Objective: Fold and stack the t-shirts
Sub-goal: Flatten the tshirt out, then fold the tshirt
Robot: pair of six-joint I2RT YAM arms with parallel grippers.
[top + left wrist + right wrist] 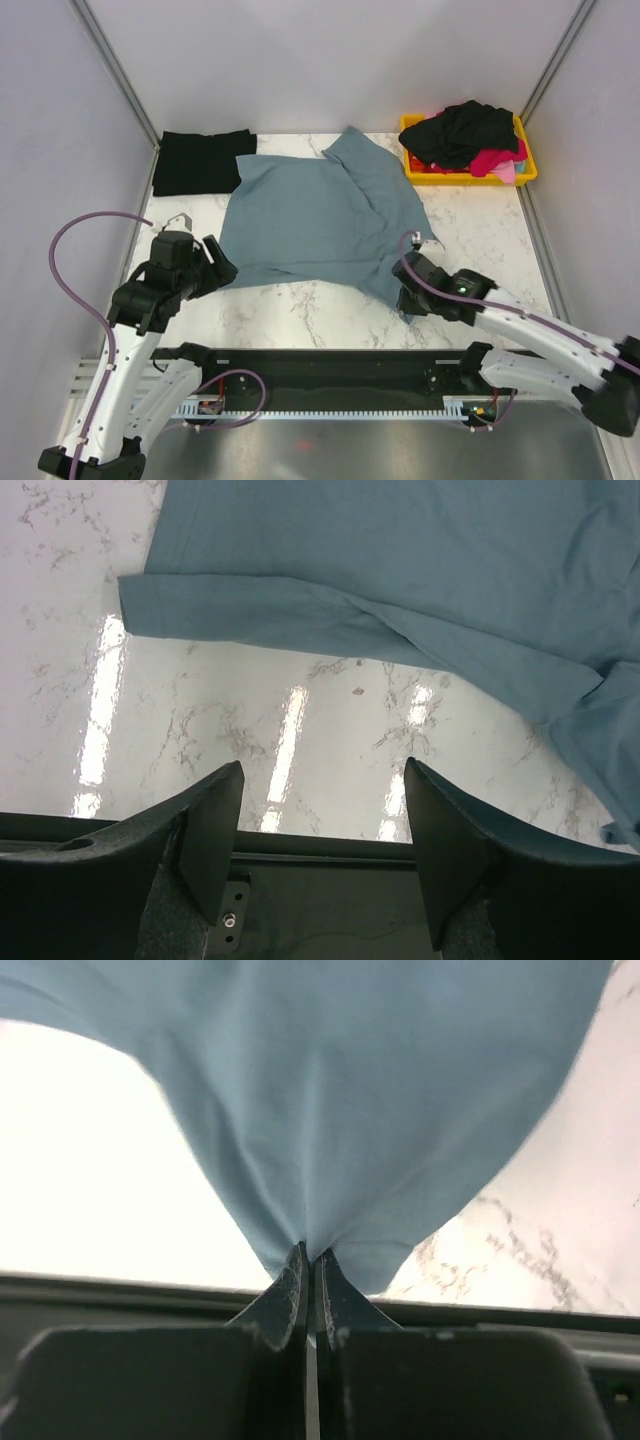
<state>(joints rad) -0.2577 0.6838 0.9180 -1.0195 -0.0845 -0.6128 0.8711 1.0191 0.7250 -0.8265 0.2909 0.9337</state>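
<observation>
Your right gripper [310,1256] is clamped on the slate blue-grey t-shirt [310,215]; its fingers are pressed together with a pinch of cloth caught between the tips, and in the wrist view the fabric fans up and away from that pinch. From above, the grip sits at the shirt's near right edge, where the cloth bunches toward the arm.

Your left gripper [322,766] stands wide apart and holds nothing; it is over the bare marble table [250,710], just short of the shirt's near left corner, and the hem there lies flat and clear of both fingers.

The blue-grey shirt is spread across the middle of the table, mostly flat on its left side and creased on its right, with one part reaching the far edge.

A folded black t-shirt [203,162] lies at the far left corner, just beside the blue-grey one; you cannot tell whether they touch.

The yellow bin [528,166] at the far right corner holds a heaped black shirt [465,130] and pink-red cloth [490,160].
</observation>
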